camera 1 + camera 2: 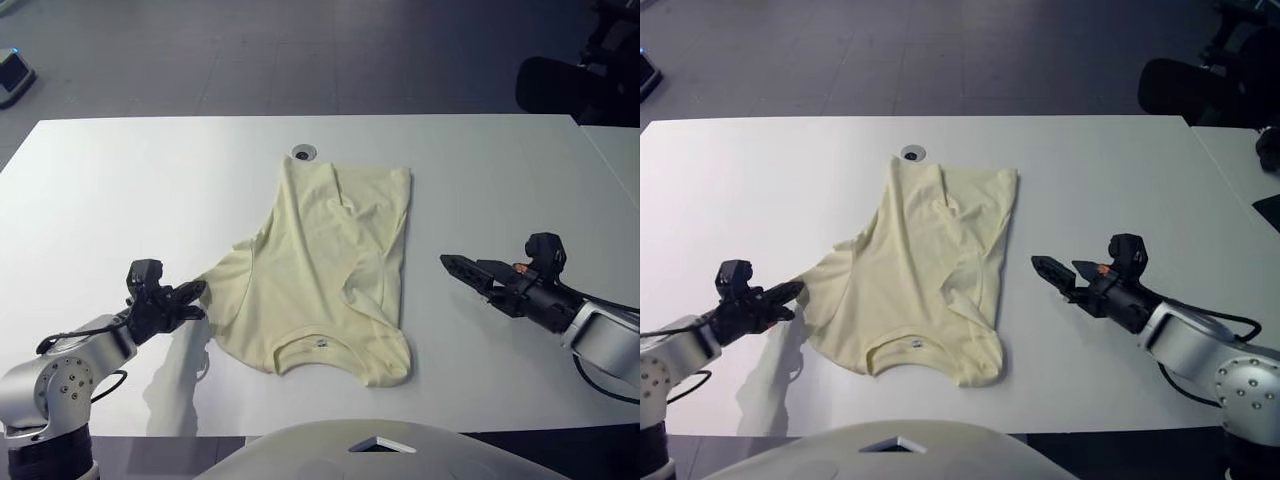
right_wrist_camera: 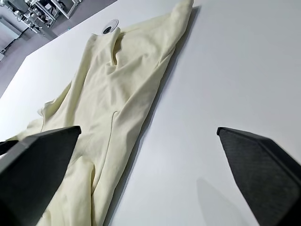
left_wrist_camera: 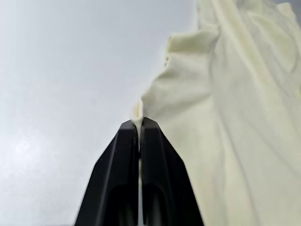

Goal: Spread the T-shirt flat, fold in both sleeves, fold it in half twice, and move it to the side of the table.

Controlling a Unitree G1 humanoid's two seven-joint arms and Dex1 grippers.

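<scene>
A pale yellow T-shirt (image 1: pixel 325 265) lies rumpled in the middle of the white table (image 1: pixel 120 170), collar (image 1: pixel 318 345) toward me and hem at the far end. Its left sleeve (image 1: pixel 228 275) is drawn out sideways. My left gripper (image 1: pixel 195 292) is shut on that sleeve's edge, and the left wrist view shows the cloth (image 3: pixel 137 110) pinched between the closed black fingertips (image 3: pixel 129 129). The shirt's right side is bunched into folds. To the right of the shirt, a hand's width from it, my right gripper (image 1: pixel 460 268) hovers open over bare table with nothing in it (image 2: pixel 148 131).
A round cable grommet (image 1: pixel 303 152) sits in the table at the shirt's far edge. A black chair (image 1: pixel 570 85) and a second table (image 1: pixel 620 150) stand at the far right. Bare tabletop extends on both sides of the shirt.
</scene>
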